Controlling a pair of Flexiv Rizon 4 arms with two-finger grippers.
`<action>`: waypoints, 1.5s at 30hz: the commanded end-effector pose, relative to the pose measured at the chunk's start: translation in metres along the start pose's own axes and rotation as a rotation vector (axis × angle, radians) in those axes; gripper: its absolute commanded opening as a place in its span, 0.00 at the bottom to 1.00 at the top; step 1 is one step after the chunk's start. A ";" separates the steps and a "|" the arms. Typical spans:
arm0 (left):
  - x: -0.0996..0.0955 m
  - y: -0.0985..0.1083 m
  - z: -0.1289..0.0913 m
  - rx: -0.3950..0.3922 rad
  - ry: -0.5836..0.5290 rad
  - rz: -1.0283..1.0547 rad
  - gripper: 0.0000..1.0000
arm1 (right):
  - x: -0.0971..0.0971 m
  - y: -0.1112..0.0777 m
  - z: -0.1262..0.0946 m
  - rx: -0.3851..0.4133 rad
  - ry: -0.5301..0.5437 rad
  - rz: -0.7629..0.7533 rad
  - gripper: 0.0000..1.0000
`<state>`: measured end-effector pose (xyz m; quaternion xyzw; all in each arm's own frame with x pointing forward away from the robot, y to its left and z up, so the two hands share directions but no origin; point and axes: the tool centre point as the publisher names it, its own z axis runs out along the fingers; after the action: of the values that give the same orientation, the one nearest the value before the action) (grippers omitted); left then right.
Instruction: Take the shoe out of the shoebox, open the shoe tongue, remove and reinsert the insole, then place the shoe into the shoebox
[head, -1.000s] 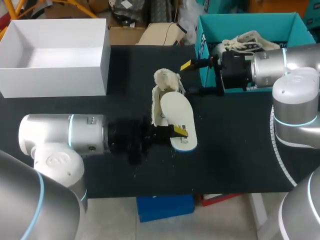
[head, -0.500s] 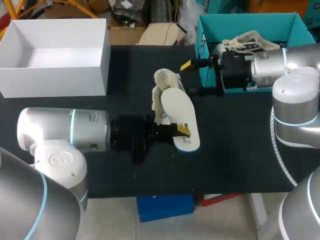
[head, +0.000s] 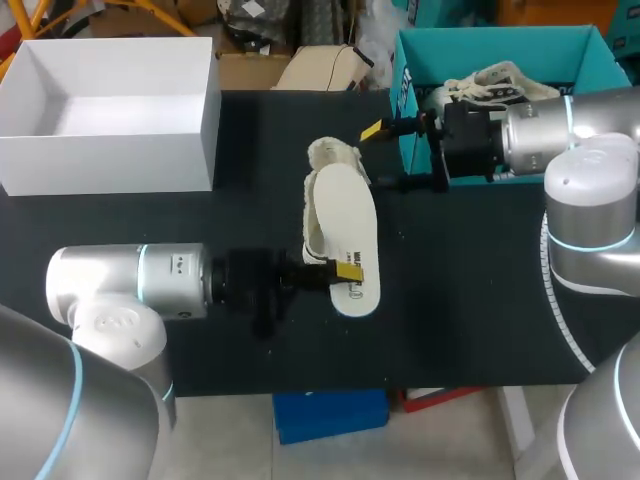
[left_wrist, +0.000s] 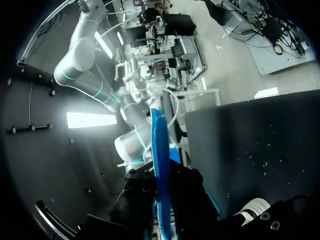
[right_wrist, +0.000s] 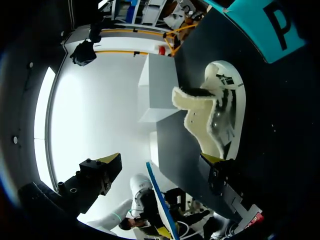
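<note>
My left end effector, pinching the insole, swung it over the shoe (ready to go in); right end effector gapes wide.

The head camera looks steeply down from above and behind, taking in the whole table with the shoe at frame centre. The left wrist camera sits tight against the insole and sees it edge-on, with the table beyond. The right wrist camera, farther off, looks low across the table at the shoe. It shares the shoe and white box with the head view.
</note>
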<state>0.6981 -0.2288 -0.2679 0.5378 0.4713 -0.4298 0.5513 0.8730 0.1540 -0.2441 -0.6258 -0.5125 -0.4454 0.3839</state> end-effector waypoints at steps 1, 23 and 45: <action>0.014 0.016 -0.002 0.005 -0.015 0.014 0.00 | -0.001 -0.001 0.001 -0.003 0.002 0.000 1.00; 0.032 0.095 -0.008 0.002 0.014 0.017 0.00 | -0.001 -0.001 0.001 -0.003 0.002 0.000 1.00; 0.031 0.093 -0.010 -0.002 0.014 0.010 0.00 | -0.020 -0.002 0.022 0.143 0.190 -0.183 1.00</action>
<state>0.7950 -0.2121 -0.2812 0.5420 0.4719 -0.4252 0.5503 0.8626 0.1638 -0.2603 -0.5243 -0.5638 -0.4869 0.4124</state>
